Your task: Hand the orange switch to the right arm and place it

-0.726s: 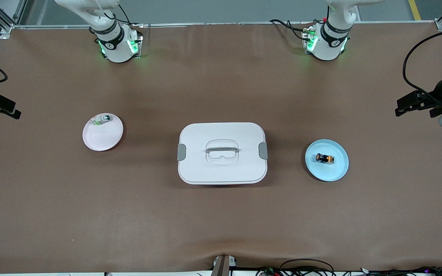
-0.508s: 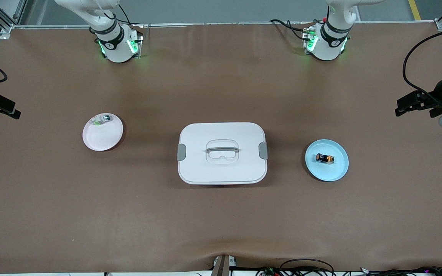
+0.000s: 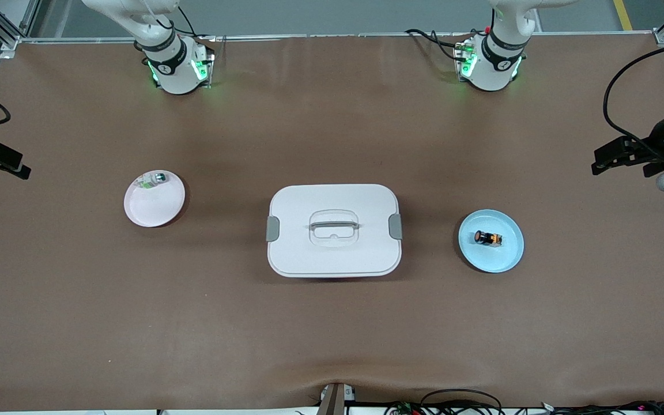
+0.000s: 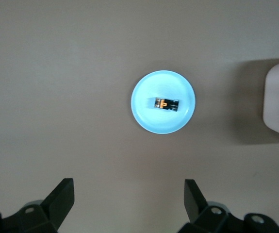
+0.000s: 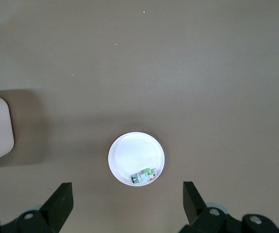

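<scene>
Orange switch (image 3: 487,237) lies on blue plate (image 3: 508,256). Left claw (image 4: 128,204) & right claw (image 5: 127,201) both spread, holding nothing, high over bench (image 3: 332,334).

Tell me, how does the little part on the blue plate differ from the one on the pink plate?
The orange switch is black with orange bands; the small clear part is clear, green and silver. The switch lies mid-plate on the blue plate, the clear part at the pink plate's rim, toward the robots. Both are tiny and untouched.
</scene>
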Tool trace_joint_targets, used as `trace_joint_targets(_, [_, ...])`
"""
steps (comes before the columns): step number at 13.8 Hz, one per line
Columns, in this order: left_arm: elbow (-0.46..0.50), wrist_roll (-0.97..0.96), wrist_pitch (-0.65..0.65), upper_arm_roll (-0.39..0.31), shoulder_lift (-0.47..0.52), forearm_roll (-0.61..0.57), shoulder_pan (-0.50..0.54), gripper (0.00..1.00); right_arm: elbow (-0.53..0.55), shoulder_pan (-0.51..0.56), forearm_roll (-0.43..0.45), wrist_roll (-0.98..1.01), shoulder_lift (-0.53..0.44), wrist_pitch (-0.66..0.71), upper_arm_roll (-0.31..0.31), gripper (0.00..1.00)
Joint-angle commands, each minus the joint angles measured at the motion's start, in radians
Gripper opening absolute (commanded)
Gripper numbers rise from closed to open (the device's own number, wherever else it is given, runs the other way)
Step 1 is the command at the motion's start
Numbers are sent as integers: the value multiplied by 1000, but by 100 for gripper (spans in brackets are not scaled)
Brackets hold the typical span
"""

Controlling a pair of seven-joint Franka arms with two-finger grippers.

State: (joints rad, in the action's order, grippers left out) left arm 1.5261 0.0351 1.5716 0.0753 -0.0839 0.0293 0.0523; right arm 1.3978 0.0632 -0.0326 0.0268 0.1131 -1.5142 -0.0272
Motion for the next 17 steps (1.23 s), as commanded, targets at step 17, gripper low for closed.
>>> trace_joint_targets(17, [201, 20, 315, 7, -177, 129, -63, 100, 20, 12, 2, 1, -23, -3, 6, 100])
